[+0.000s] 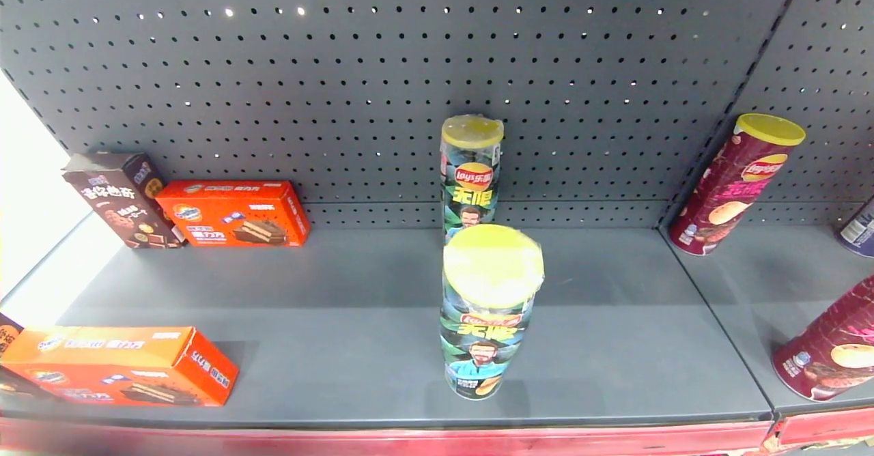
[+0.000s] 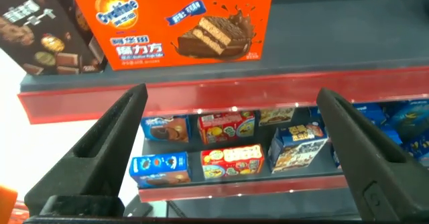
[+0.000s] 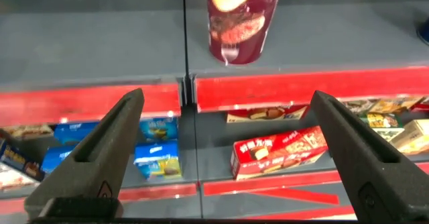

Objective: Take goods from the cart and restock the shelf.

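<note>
I held both arms low in front of the shelf (image 1: 341, 306), just under its red lip (image 2: 60, 100). The left gripper (image 2: 231, 100) had its jaws spread wide with nothing between them. The right gripper (image 3: 228, 100) was the same, jaws wide apart and empty. I judged that this suited the step in hand: with nothing carried, either arm was free to go for more goods.

On the shelf the stock stood sorted by kind. The front green can (image 1: 490, 312) stood upright near the front edge. The rear green can (image 1: 471, 173) stood directly behind it against the pegboard (image 1: 341, 87). I took that file for deliberate, one kind to a lane with the labels facing out.

In the next bay (image 1: 751, 285) to the right, the rear maroon can (image 1: 734, 186) stood at the back and the front maroon can (image 1: 829, 350) near the edge. At the left, the front orange box (image 1: 123, 367) lay by the front edge. The rear orange box (image 1: 235, 214) sat at the back, right beside a brown box (image 1: 119, 200). The broad bare stretch between boxes and cans looked to me like the room left to fill.
</note>
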Available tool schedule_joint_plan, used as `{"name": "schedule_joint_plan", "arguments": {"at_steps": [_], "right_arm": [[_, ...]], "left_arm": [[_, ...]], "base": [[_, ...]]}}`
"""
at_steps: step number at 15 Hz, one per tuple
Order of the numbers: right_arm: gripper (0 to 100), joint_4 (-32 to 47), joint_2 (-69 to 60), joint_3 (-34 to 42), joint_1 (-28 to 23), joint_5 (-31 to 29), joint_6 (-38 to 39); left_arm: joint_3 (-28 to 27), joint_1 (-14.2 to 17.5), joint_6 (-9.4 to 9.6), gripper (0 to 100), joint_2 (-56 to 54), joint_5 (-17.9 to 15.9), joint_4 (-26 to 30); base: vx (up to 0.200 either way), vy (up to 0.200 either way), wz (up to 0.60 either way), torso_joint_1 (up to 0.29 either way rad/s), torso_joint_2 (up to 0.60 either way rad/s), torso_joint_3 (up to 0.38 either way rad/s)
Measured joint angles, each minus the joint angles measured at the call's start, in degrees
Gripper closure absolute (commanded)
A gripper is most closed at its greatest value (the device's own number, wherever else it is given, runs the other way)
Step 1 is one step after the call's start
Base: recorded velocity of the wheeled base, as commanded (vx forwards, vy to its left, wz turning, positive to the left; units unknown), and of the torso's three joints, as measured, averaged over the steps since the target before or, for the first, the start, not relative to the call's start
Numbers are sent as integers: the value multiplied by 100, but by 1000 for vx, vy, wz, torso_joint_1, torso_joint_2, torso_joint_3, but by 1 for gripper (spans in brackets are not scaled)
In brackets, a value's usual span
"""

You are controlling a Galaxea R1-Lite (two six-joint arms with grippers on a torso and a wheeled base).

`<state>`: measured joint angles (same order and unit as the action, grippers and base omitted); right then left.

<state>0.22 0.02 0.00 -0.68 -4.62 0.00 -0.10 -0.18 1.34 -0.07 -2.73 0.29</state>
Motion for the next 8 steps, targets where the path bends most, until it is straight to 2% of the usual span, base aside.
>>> {"name": "schedule_joint_plan", "arguments": {"at_steps": [8], "right_arm": [[0, -4, 0, 0, -2, -5, 2]], "left_arm": [[0, 0, 0, 0, 0, 2, -2]], "base": [[0, 0, 0, 0, 0, 0]]}}
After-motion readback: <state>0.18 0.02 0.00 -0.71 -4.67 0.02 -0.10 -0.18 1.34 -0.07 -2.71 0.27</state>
